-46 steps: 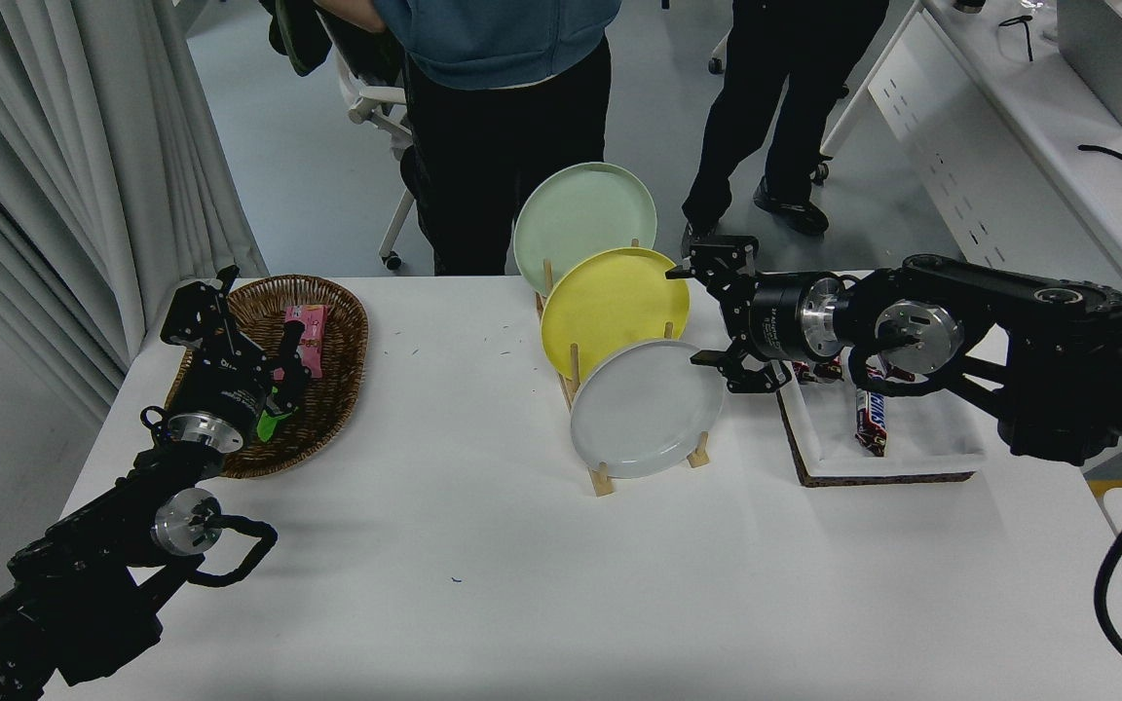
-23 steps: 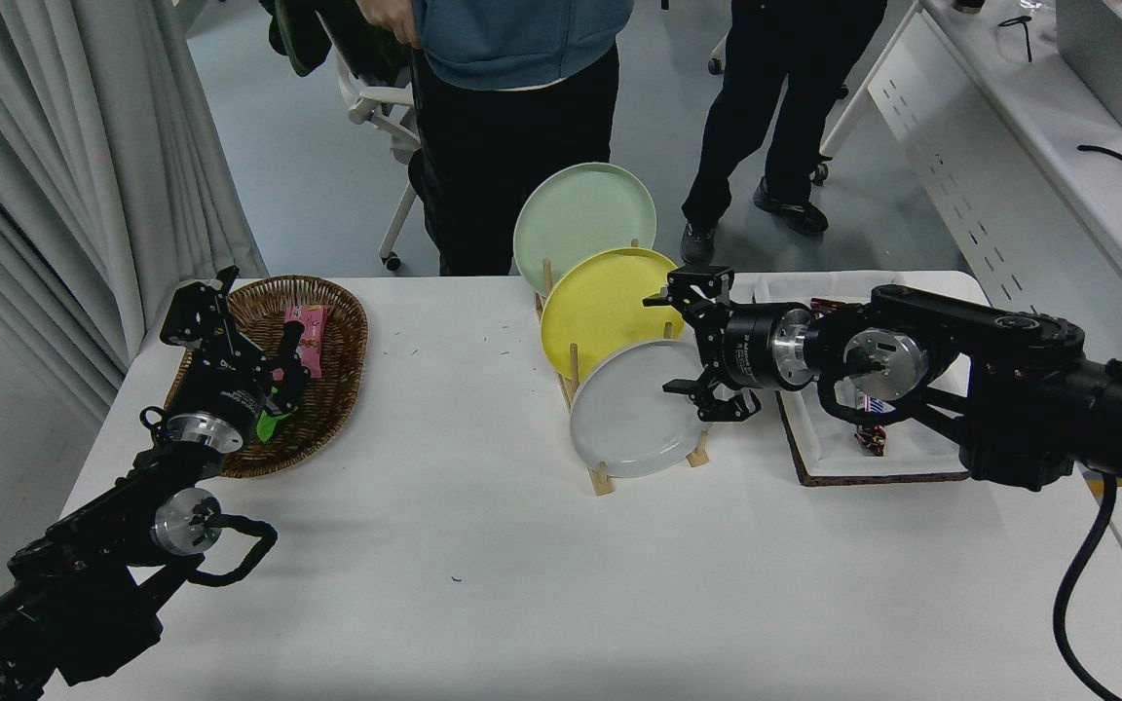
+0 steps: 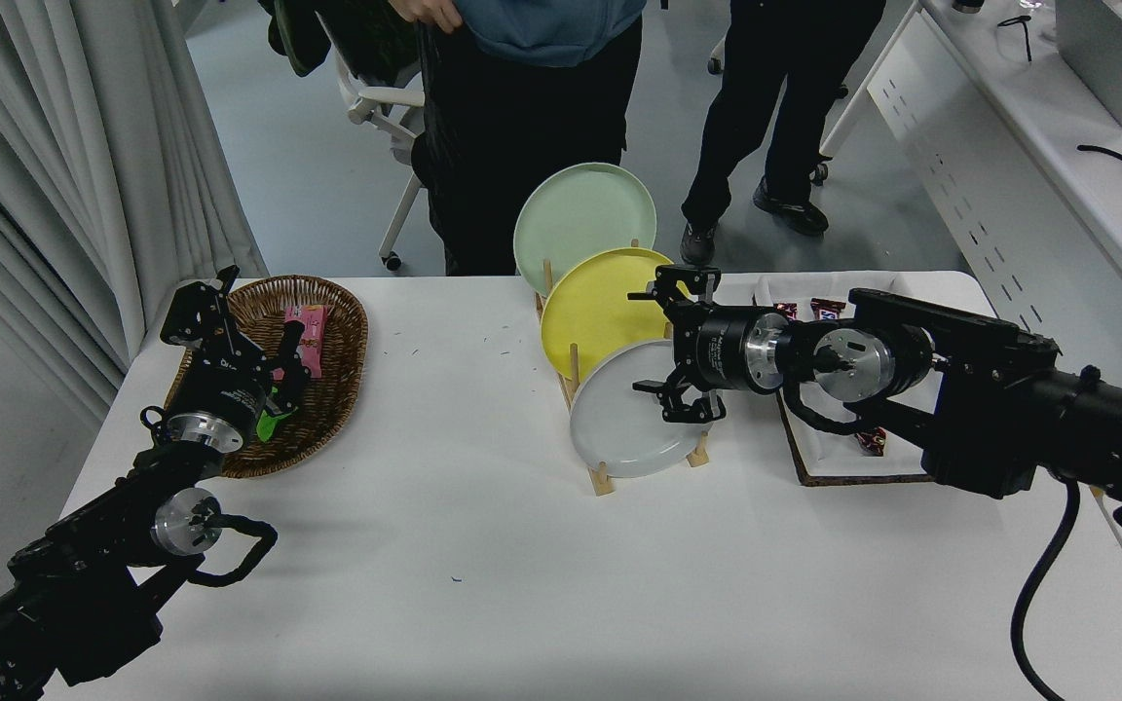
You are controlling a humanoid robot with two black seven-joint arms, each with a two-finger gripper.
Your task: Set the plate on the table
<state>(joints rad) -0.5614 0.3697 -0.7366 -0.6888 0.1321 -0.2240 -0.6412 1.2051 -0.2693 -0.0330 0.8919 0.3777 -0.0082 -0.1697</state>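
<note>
At rack front, grey plate (image 3: pixel 624 428) not yet gripped; right gripper (image 3: pixel 663 350) fingers wide by its top-right rim. Grab, lift, set on bench (image 3: pixel 483 584) all left.

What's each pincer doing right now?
Left pincer: open, parked over the basket, holding nothing.
Right pincer: open at the grey plate, not gripping.

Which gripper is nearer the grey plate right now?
Right. The right gripper is open at the plate, its fingers spread over the plate's upper right edge in the wooden rack. The left gripper is parked far to the left, over the wicker basket.
</note>
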